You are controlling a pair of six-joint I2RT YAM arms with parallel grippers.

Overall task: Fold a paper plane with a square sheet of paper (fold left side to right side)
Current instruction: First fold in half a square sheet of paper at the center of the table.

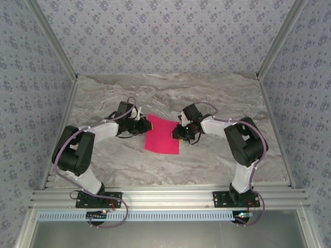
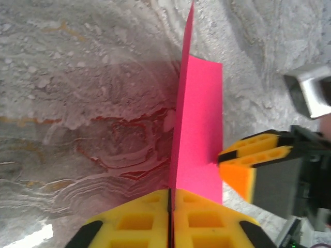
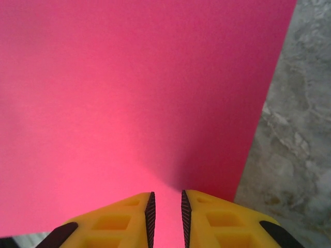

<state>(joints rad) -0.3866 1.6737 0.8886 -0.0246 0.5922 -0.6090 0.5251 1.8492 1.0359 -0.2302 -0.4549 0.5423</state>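
Magenta-pink square sheet of paper: left edge is lifted upright & pinched by closed left gripper. Right gripper is set at right edge w/ jaws narrowly parted.

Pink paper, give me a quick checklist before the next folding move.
1. Left claw gripping the pink paper: ok, fingers shut on its edge.
2. Right claw clamped on the paper: not ok, a narrow gap shows between its pads.
3. Claws clear of each other: ok, they sit on opposite sides of the paper.
4. Paper untorn: ok where visible.
5. Edges lined up for the fold: cannot tell.
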